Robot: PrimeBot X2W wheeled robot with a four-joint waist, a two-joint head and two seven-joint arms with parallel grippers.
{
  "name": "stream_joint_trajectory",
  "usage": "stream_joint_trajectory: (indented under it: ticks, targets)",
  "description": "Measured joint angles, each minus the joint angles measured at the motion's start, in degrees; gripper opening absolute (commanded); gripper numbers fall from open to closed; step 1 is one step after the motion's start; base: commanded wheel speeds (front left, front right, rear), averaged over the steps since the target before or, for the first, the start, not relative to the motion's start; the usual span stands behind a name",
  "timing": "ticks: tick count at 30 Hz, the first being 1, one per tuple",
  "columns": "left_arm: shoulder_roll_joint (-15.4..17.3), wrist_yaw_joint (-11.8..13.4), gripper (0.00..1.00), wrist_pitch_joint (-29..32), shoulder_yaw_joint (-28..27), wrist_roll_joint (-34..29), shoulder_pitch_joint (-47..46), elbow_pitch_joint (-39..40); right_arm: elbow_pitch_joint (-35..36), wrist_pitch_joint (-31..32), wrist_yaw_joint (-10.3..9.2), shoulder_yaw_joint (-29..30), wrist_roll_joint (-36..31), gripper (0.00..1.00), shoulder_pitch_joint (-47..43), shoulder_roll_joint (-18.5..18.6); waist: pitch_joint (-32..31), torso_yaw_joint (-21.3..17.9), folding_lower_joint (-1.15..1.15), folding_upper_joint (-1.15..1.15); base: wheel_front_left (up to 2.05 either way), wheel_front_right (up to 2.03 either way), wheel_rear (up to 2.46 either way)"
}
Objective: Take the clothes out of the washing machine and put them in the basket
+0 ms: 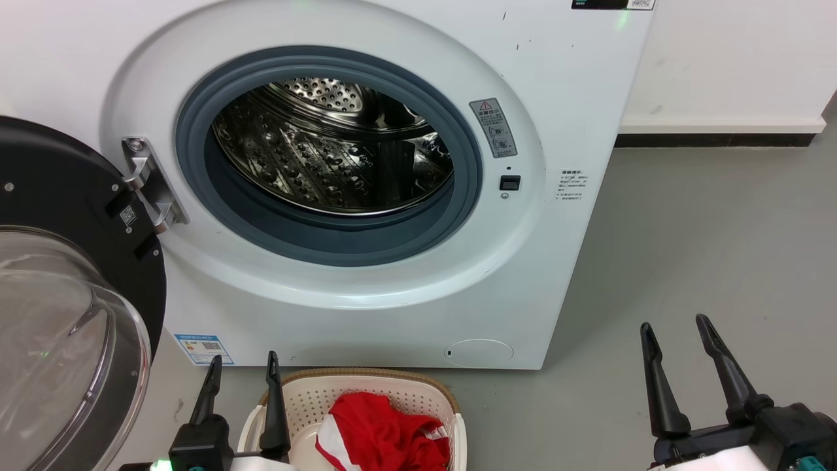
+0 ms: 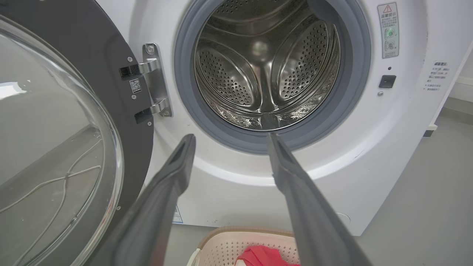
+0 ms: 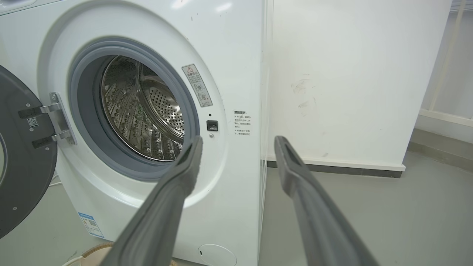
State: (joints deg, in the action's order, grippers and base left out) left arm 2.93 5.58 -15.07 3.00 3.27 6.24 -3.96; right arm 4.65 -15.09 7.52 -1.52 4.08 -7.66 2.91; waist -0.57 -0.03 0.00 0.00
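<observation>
L gripper lower left, R gripper lower right: fingers spread, empty. Red clothes in basket. Risk: garment low in drum, behind grey seal, gets missed.

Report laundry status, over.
Left gripper open, right gripper open. Bright red fabric clothes in low cream plastic basket. White washing machine: steel drum looks bare, black-framed glass door open. Nothing obstructing.
</observation>
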Motion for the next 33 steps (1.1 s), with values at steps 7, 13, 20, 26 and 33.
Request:
stream_joint_trajectory:
  ticks: [7,13,20,26,33]
  targets:
    - [-0.01,-0.02,0.00,0.29,0.19,0.02,0.79,-2.08,-2.08,0.09,0.01,-0.15,0.08,0.00,-0.13,0.00,-0.08,-0.02,0.00,0.00,0.00,0.00,0.00]
    - [0.01,-0.86,0.00,1.63,0.00,5.99,0.99,-3.19,-3.38,1.03,0.01,-0.20,6.08,0.00,-0.43,0.14,-0.05,-0.01,0.00,0.00,0.00,0.00,0.00]
    - [0.11,-2.04,0.00,3.36,-0.66,14.35,0.08,-3.91,-5.02,2.54,0.01,-0.15,14.81,0.00,0.60,0.57,0.00,-0.01,0.00,0.00,0.00,0.00,0.00]
    - [0.18,-2.88,0.00,4.69,-1.26,20.89,-0.98,-4.59,-6.27,3.66,0.01,-0.03,21.50,0.00,1.71,0.83,0.04,-0.01,0.00,0.00,0.00,0.00,0.00]
    - [0.31,-4.00,0.00,6.21,-1.79,28.00,-2.15,-5.14,-7.43,5.08,0.00,0.18,28.76,0.00,2.82,1.12,0.09,-0.01,0.00,0.00,0.00,0.00,0.00]
